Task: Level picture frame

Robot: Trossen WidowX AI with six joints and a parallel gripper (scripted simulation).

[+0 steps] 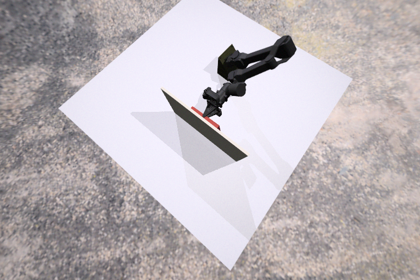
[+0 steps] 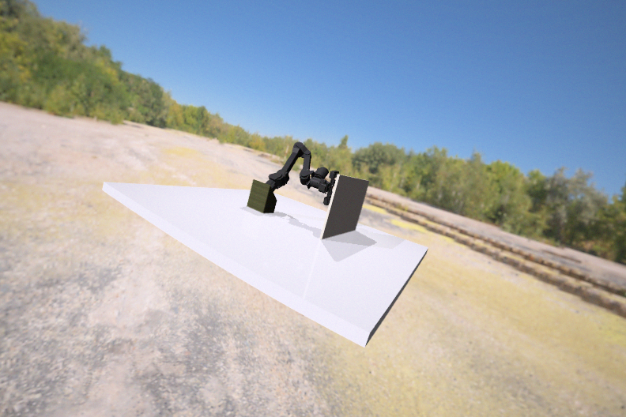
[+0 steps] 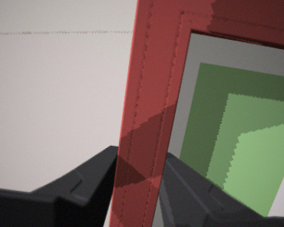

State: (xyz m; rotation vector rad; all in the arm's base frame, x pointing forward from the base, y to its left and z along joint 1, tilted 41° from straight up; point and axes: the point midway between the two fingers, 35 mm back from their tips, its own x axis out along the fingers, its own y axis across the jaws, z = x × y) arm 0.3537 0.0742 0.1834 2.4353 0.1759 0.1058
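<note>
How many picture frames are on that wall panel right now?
1. The red picture frame is on the wall panel, on the arm's side, with the hand shut on its side rail. The panel's other face shows none.

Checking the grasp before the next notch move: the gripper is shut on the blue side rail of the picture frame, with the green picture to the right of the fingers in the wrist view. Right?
Not quite: the rail is red, not blue. The wrist view shows the gripper shut on the picture frame at its red side rail, with the green picture to the right of the fingers.
</note>
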